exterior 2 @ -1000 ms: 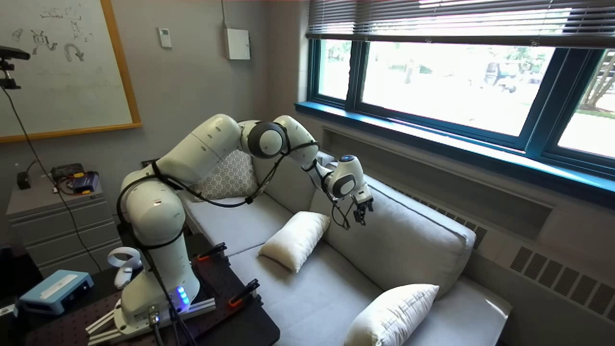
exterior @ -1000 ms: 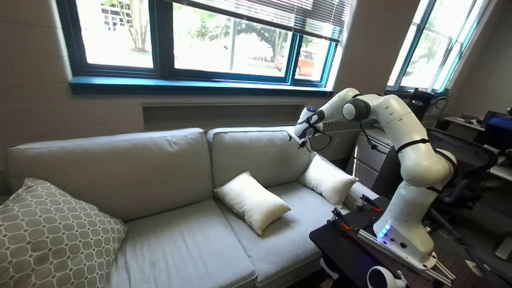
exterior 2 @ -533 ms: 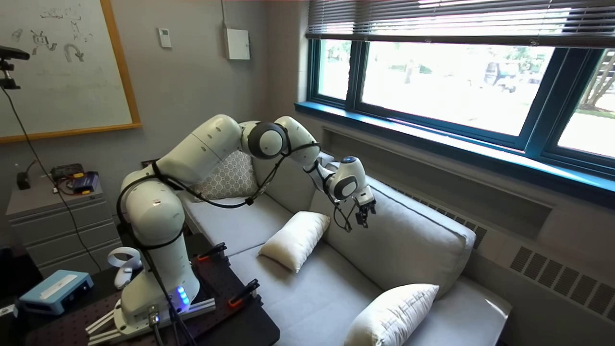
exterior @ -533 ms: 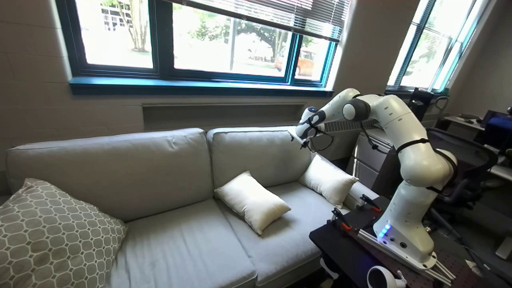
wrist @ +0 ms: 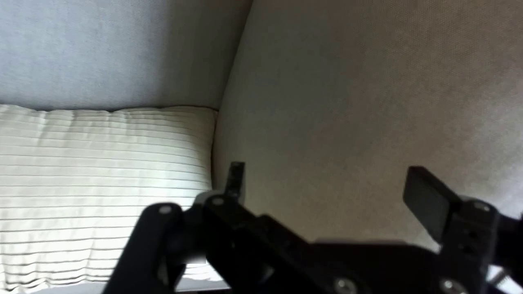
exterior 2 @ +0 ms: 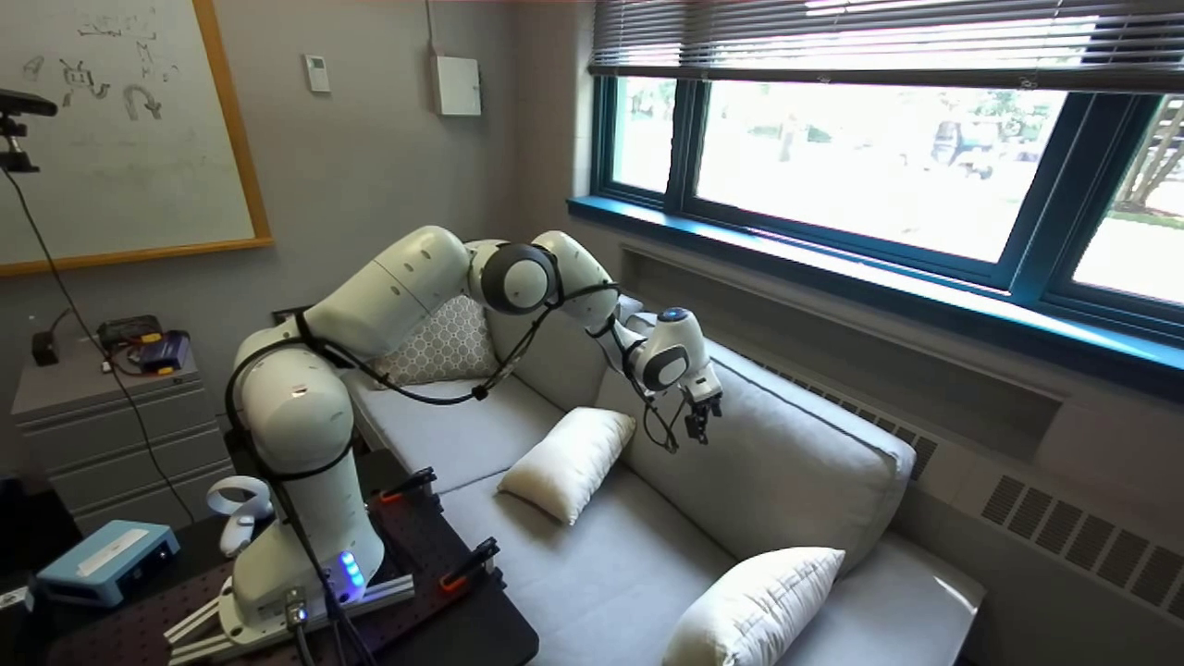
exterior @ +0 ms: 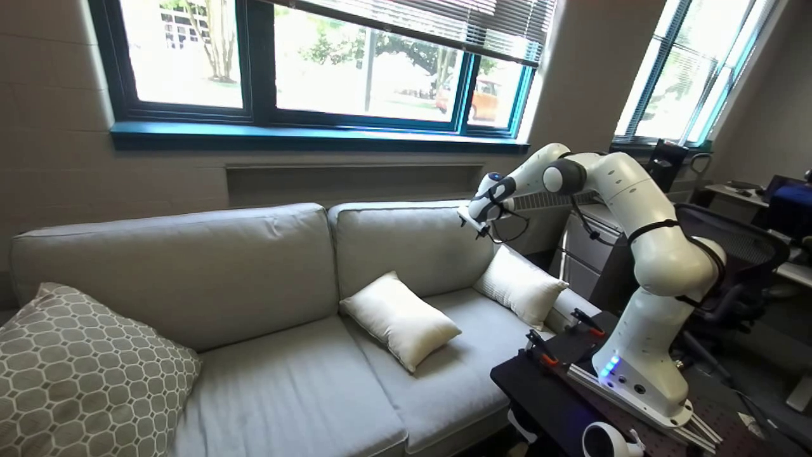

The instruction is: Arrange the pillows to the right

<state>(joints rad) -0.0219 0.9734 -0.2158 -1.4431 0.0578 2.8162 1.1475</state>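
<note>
Two cream-white pillows lie on the grey sofa. The first pillow [exterior: 403,320] [exterior 2: 569,462] rests tilted near the seam between the seat cushions. A second, ribbed pillow [exterior: 520,285] [exterior 2: 758,610] leans by the sofa arm at the robot's end. In the wrist view a ribbed pillow [wrist: 94,179] fills the lower left, beside the left finger. My gripper [exterior: 471,228] [exterior 2: 705,423] [wrist: 327,179] hangs high by the backrest, above the pillows in both exterior views. Its fingers [wrist: 429,204] are spread wide with nothing between them; only sofa fabric shows behind the gap.
The sofa backrest [exterior: 412,247] [exterior 2: 768,462] stands close to the gripper. A larger grey patterned pillow [exterior: 89,374] [exterior 2: 439,342] sits at the far end. The sofa arm [exterior: 574,308] borders the robot's black table [exterior: 539,387], which carries clamps [exterior 2: 469,564]. A blue window sill [exterior: 317,136] runs behind.
The arm has sunk slightly, and the gripper is a little lower and shifted a small way along the backrest. Both cream pillows lie as before; the jaws have stayed open.
</note>
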